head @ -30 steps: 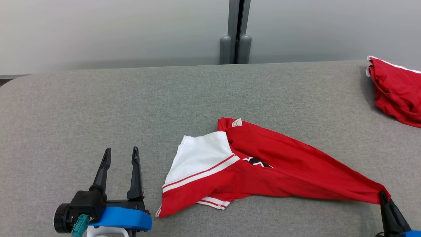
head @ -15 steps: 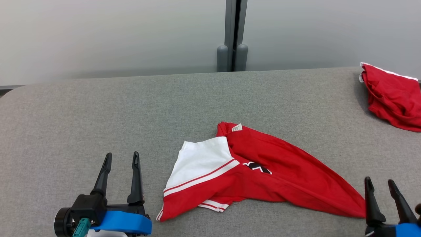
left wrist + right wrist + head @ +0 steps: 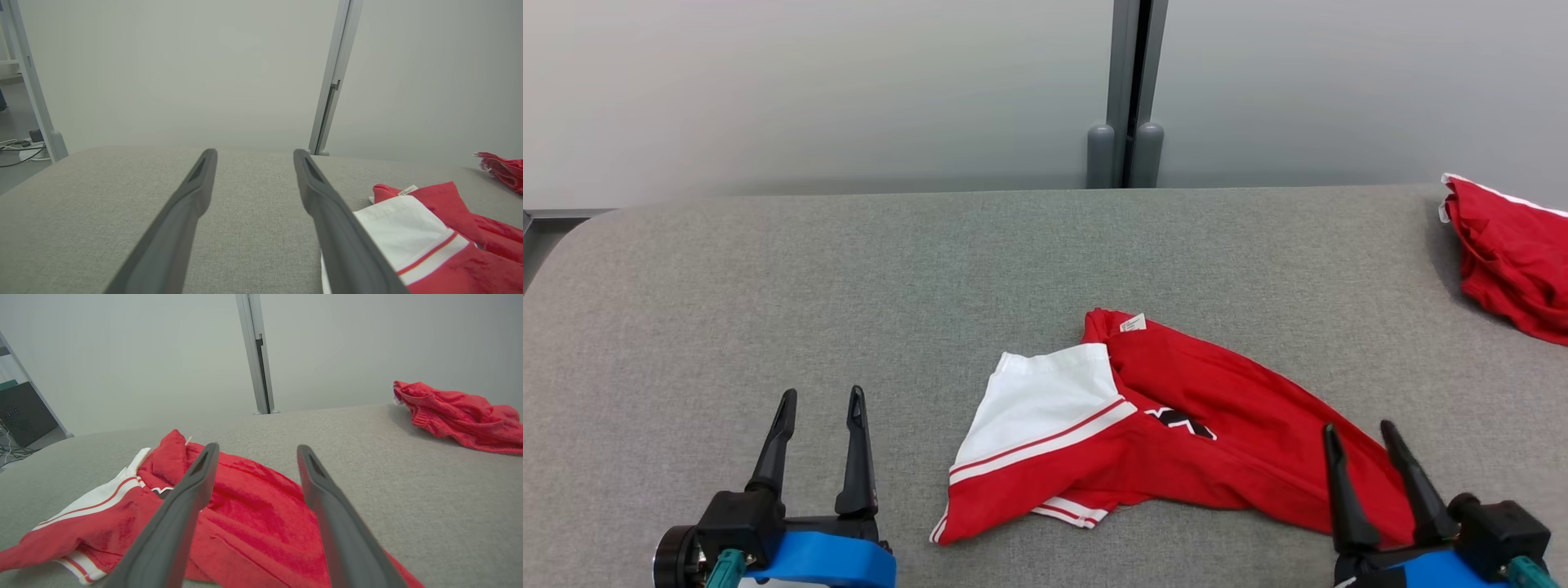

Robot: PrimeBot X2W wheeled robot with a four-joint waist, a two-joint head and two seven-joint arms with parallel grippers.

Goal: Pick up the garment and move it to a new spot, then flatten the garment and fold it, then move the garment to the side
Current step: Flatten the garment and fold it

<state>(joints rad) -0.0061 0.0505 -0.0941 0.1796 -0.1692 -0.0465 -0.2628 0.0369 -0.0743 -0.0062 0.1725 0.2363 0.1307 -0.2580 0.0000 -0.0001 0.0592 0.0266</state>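
Observation:
The garment, a red shirt with a white panel and red-white stripes, lies crumpled on the grey table, right of centre near the front. Its right end tapers to a point beside my right gripper, which stands open just over that end with nothing between its fingers. In the right wrist view the open right gripper points across the garment. My left gripper is open at the lower left, apart from the garment's white side. The left wrist view has the left gripper with the garment to its right.
A second red garment lies bunched at the table's far right edge, also seen as the red heap. A grey post stands behind the table's far edge against a pale wall. Bare grey tabletop spreads to the left and back.
My right gripper has let go of the garment's stretched right corner and opened, then moved left over that end. The garment's tail has slackened. The head camera shifted slightly.

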